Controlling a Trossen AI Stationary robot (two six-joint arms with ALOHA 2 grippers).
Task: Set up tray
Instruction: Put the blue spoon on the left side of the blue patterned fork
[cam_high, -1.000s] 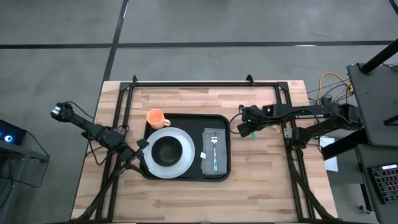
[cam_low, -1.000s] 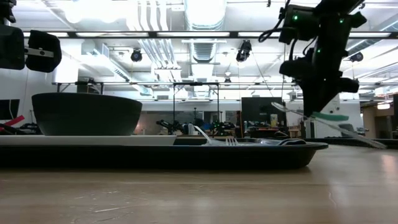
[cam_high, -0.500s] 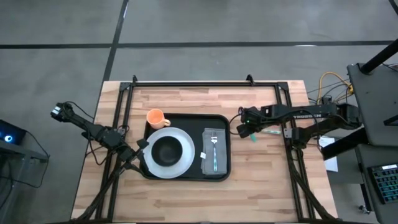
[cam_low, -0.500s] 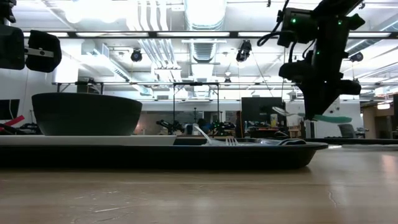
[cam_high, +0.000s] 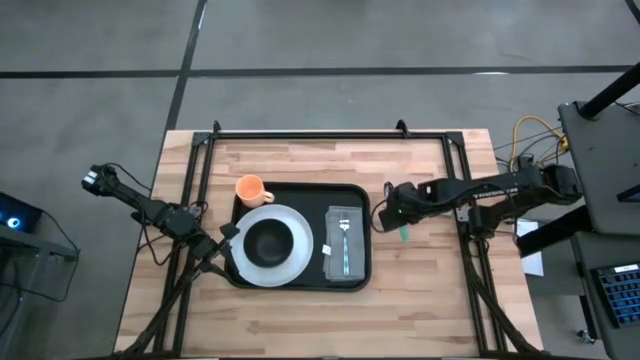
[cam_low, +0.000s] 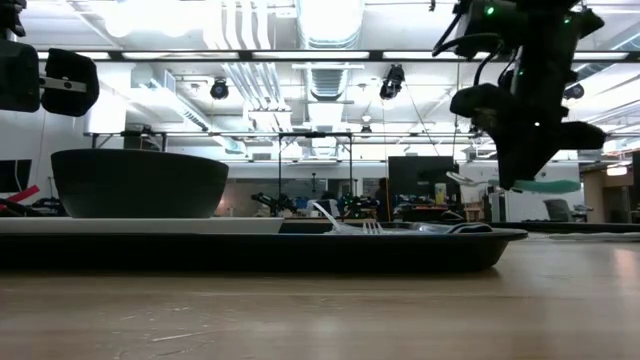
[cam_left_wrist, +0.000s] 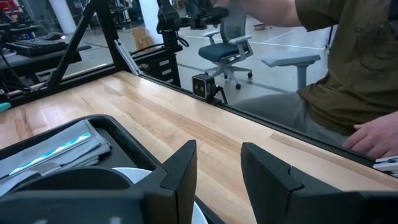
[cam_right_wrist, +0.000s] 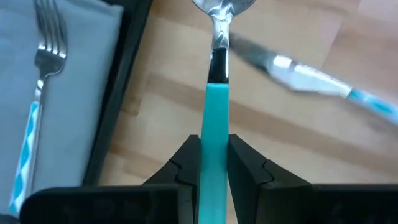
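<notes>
Black tray (cam_high: 300, 237) lying flat near the middle of the worktop (cam_high: 420, 300), a little toward the left edge, long sides parallel to the front edge. On its left half a white plate (cam_high: 268, 245) carrying a dark bowl (cam_high: 268, 240), the plate overhanging the tray's left rim. On its right half a grey folded napkin (cam_high: 345, 249) with a fork (cam_high: 346, 243) laid along it, teal handle toward the front edge. Orange cup (cam_high: 250, 189) standing on the tray, inside its rear left corner.

Right gripper (cam_high: 397, 214) raised above bare wood just beside the tray's right rim, clear of it, arm reaching in from the right edge. Fingers (cam_right_wrist: 186, 163) clamped on the teal handle of a spoon (cam_right_wrist: 216, 74), bowl end pointing away from the wrist, tray rim and napkin close alongside in the right wrist view. Seen in the low view, gripper (cam_low: 525, 130) and spoon held well above the tray's rim. Knife (cam_right_wrist: 311, 81) with a teal handle lying on the wood beyond the spoon, blurred.

Left gripper (cam_high: 228, 236) parked at the tray's left rim, against the plate's edge, fingers (cam_left_wrist: 183, 165) apart and holding nothing. Beyond the worktop's front edge, in the left wrist view, a seated person (cam_left_wrist: 323, 68) in an olive shirt, one hand (cam_left_wrist: 373, 134) resting low, and an office chair (cam_left_wrist: 233, 46) farther off.
</notes>
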